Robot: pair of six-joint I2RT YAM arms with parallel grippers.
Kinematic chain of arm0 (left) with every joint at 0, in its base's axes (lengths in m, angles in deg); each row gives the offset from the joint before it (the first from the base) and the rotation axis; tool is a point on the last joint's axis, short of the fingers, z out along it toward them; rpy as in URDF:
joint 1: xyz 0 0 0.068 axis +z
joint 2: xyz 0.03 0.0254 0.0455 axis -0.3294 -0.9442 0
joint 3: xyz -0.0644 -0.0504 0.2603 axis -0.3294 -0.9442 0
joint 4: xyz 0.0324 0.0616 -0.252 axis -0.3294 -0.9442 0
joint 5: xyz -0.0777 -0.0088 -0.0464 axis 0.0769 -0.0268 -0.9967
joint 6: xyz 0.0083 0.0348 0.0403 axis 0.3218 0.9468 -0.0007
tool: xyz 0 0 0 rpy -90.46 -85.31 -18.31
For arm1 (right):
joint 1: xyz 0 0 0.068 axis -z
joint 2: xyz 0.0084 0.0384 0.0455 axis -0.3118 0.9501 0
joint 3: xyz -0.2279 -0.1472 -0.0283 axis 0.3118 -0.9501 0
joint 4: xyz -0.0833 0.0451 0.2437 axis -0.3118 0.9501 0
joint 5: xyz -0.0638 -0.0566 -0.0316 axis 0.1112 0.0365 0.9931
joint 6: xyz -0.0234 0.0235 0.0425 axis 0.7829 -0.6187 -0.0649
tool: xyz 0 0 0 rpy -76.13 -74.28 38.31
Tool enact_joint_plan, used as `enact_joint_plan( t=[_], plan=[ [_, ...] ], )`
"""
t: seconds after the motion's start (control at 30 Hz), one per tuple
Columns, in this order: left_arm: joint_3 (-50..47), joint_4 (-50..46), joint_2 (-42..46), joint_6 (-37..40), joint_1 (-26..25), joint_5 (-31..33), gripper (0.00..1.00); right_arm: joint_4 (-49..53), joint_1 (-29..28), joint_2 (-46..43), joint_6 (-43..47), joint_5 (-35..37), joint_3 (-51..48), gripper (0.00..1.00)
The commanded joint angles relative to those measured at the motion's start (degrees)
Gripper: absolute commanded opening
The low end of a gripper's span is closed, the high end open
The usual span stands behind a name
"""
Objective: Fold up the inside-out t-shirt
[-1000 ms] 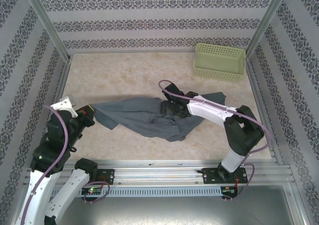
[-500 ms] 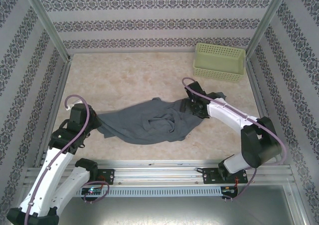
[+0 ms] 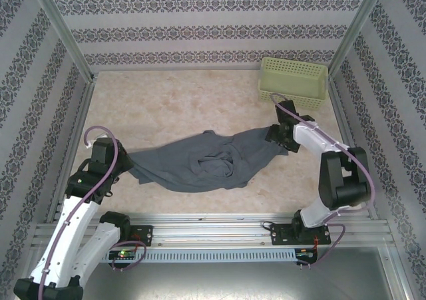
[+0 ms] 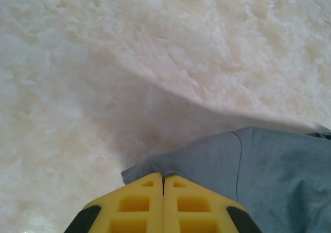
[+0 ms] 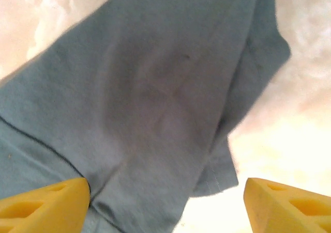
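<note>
The left gripper (image 4: 164, 177) is clenched, yellow fingers pressed together on the left corner of the inside-out t-shirt (image 3: 200, 161), which lies crumpled across the near middle of the table (image 3: 166, 100). The right gripper (image 5: 165, 191) holds nothing, its jaws wide apart over the shirt's right end.

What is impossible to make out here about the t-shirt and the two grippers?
Top view: the t-shirt is bunched, and its own folds hide the collar.
Right wrist view: the open right gripper is cut off by the bottom edge; the cloth is blurred, so which side faces out is unclear.
Left wrist view: the shut left gripper covers the hem it pinches, hiding how much is clamped.
</note>
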Motion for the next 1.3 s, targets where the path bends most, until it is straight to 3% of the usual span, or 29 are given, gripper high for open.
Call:
enact_joint_plan(
  t=[0.0, 0.43, 0.53, 0.7, 0.77, 0.93, 1.27],
  plan=[
    [-0.3, -0.1, 0.0, 0.1, 1.2, -0.6, 0.00, 1.3, 0.1, 3.5, 1.4, -1.2, 2.8, 0.74],
    [-0.1, 0.8, 0.0, 0.4, 2.6, -2.5, 0.00, 4.4, 0.4, 11.2, 2.5, -3.6, 8.4, 0.55],
    [0.1, 0.7, 0.2, 0.5, 2.7, -2.9, 0.00, 4.8, 0.4, 12.0, 2.5, -3.8, 9.1, 0.43],
    [1.3, 0.7, 0.5, 0.7, 3.0, -3.8, 0.00, 4.7, 0.6, 10.1, 1.9, -1.6, 8.2, 0.08],
    [1.8, 0.6, 1.1, 0.9, 3.0, -3.6, 0.00, 3.5, 0.5, 7.2, 1.2, 0.0, 6.4, 0.00],
    [4.5, -0.5, 2.6, 1.7, 3.1, -1.9, 0.00, 0.0, 0.9, -4.6, 0.0, 3.1, 0.8, 0.00],
    [15.0, -2.1, 4.3, 5.3, 3.2, 6.0, 0.00, 5.9, 1.5, -24.5, 1.0, 4.3, 2.7, 0.00]
  ],
)
